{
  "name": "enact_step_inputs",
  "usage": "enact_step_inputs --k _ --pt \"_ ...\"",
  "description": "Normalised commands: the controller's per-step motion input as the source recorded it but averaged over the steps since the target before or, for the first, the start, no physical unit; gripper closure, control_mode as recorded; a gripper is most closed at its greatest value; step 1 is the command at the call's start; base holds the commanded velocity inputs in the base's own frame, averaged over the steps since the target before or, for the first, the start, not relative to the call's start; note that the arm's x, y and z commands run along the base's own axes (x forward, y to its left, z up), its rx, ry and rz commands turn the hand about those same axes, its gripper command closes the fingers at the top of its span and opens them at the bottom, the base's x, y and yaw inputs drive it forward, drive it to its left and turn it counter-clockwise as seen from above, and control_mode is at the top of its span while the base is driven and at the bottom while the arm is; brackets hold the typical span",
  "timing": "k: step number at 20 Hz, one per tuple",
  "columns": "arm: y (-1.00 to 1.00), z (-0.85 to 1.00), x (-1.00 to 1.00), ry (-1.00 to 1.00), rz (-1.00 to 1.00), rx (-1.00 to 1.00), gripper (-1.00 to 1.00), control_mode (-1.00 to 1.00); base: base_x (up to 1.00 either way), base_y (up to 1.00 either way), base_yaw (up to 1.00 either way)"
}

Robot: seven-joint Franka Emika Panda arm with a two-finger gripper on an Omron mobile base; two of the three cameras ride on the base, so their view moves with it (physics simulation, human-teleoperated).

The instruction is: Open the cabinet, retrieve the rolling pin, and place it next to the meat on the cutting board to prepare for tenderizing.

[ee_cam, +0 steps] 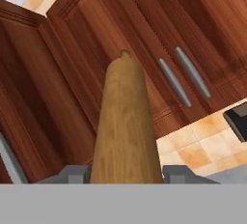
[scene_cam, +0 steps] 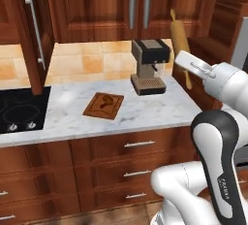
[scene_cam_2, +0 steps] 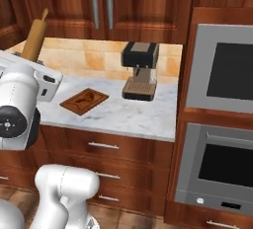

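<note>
Gripping the rolling pin (ee_cam: 126,126) in the hand (ee_cam: 126,179), fingers (ee_cam: 72,175) pressing either side of the barrel low down, the pin pointing up and away toward the cabinet (ee_cam: 144,39) doors. Carrying it high above the right end of the bench (scene_cam: 145,115), tilted, upper handle tipping toward the wall. Looking like a stiff, light wooden cylinder: no bending to fear, but round and smooth, so likely rolling or twisting in a two-finger pinch. Holding nearer one end than the middle, by the look of it, so probably wanting a slow swing. Sitting well off to the left, the cutting board (scene_cam: 94,108) with the meat (scene_cam: 107,104) on it, coffee machine (scene_cam: 149,66) standing between. Hanging open at far left, one cabinet door (scene_cam: 35,35).
</note>
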Motion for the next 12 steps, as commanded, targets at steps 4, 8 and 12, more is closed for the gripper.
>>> enact_step_inputs --k 4,8,12 --pt "0.00 0.00 0.00 0.00 0.00 0.00 1.00 1.00 0.62 -0.08 0.12" --pt "0.00 0.00 0.00 0.00 0.00 0.00 1.00 1.00 0.59 -0.01 0.12" --pt "0.00 0.00 0.00 0.00 0.00 0.00 1.00 1.00 0.55 -0.03 0.10"
